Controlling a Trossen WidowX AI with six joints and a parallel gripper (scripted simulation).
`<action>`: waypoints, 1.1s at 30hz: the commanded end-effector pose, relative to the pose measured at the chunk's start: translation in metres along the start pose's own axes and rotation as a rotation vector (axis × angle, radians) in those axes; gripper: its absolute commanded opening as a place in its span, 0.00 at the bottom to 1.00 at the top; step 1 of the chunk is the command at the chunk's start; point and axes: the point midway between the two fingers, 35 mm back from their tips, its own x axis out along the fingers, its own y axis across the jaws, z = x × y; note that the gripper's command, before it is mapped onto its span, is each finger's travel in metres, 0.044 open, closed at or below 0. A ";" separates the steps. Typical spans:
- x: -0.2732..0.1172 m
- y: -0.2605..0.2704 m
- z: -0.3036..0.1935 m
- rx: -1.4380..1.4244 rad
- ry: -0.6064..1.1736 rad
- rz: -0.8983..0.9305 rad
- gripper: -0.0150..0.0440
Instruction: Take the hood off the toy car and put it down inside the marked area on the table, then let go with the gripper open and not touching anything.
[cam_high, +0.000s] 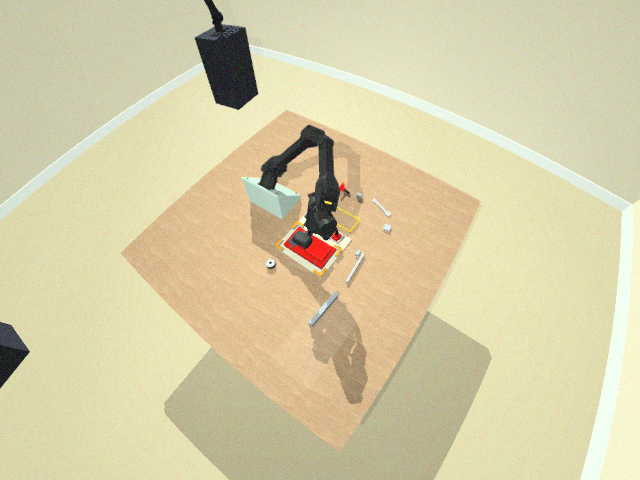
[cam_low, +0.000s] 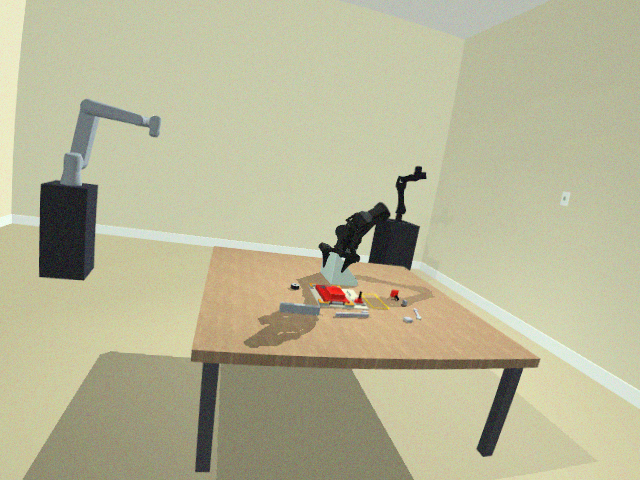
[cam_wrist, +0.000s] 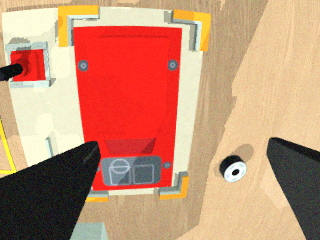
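The wrist view looks straight down on the flat red toy car, which fills the upper centre of the frame on a cream base plate with orange corner brackets. The car's broad red panel shows two small grey studs near its upper edge, and a dark grey block with a round mark sits at its lower end. I cannot tell which part of that red surface is the hood. Only this view shows the black gripper clearly: its two fingers stand wide apart in the lower corners of the frame, holding nothing and above the car.

The top view shows what the wrist view misses. The yellow-outlined rectangular marked area lies on the brown wooden tabletop just to the upper right of the car, partly hidden by the black arm. A small white-and-black ring sits to the lower left, and grey bars lie to the lower right.

The exterior view shows the gripper raised above the car in the centre of the frame.
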 end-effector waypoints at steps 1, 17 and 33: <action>0.030 0.023 0.004 0.065 -0.037 0.190 1.00; 0.038 0.025 0.005 0.069 -0.039 0.200 1.00; 0.053 0.029 0.007 0.069 -0.039 0.200 1.00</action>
